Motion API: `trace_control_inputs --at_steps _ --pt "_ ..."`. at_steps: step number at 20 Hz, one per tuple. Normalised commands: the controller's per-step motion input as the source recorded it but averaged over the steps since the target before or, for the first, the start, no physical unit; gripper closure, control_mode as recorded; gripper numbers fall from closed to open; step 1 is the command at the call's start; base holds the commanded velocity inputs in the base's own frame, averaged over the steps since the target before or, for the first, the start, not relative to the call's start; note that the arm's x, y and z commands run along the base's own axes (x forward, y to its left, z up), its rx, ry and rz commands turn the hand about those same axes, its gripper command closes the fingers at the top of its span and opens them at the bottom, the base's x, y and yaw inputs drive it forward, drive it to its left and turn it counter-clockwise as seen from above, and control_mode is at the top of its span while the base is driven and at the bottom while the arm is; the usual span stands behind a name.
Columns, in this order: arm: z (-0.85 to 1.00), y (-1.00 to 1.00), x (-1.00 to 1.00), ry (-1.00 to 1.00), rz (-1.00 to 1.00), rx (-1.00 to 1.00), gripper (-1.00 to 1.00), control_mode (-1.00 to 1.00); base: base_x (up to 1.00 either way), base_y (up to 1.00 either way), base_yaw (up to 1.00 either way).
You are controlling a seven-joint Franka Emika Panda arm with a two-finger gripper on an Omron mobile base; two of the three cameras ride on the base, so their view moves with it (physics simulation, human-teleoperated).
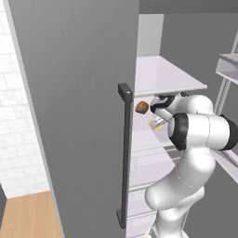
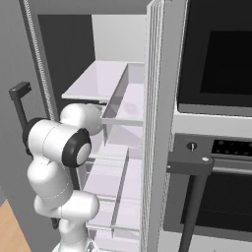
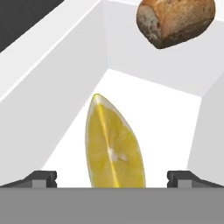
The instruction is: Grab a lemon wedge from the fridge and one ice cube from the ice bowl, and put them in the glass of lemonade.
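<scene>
The fridge (image 1: 74, 116) stands open, and my arm reaches onto one of its white shelves. In the hand view the lemon wedge (image 3: 114, 144), a bright yellow slice standing on edge, sits close in front of my gripper (image 3: 113, 178). The gripper is open, with one dark fingertip (image 3: 41, 178) to each side of the wedge and neither touching it. From the left base view the lemon wedge (image 1: 155, 123) lies just under my gripper (image 1: 157, 119). The ice bowl and the glass of lemonade are out of view.
A small brown roundish lump (image 3: 175, 19) lies on the same shelf beyond the wedge, also seen as the brown lump (image 1: 142, 107). The fridge door's dark bar handle (image 1: 124, 153) is to my left. A black-fronted wall oven (image 2: 216, 59) stands to the right.
</scene>
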Motion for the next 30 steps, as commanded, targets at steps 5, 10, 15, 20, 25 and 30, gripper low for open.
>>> trace_control_inputs --at_steps 5,10,15,20,25,30 --pt "-0.02 0.21 0.21 0.0 0.0 0.0 -1.0 -1.0 0.0 0.0 0.0" --pt "-0.03 0.04 0.15 0.0 0.0 0.0 -1.0 -1.0 0.0 0.0 0.0" --pt "-0.2 0.0 0.0 0.0 0.0 0.0 -1.0 -1.0 0.0 0.0 0.0" --pt "-0.2 0.06 0.0 0.0 0.01 0.0 -1.0 -1.0 0.0 0.0 0.0" --pt "-0.17 0.16 0.0 -0.03 0.0 0.0 -1.0 -1.0 0.0 0.0 0.0" --pt "-0.06 0.14 -0.01 0.0 0.0 0.0 1.0 -1.0 0.0 0.0 0.0"
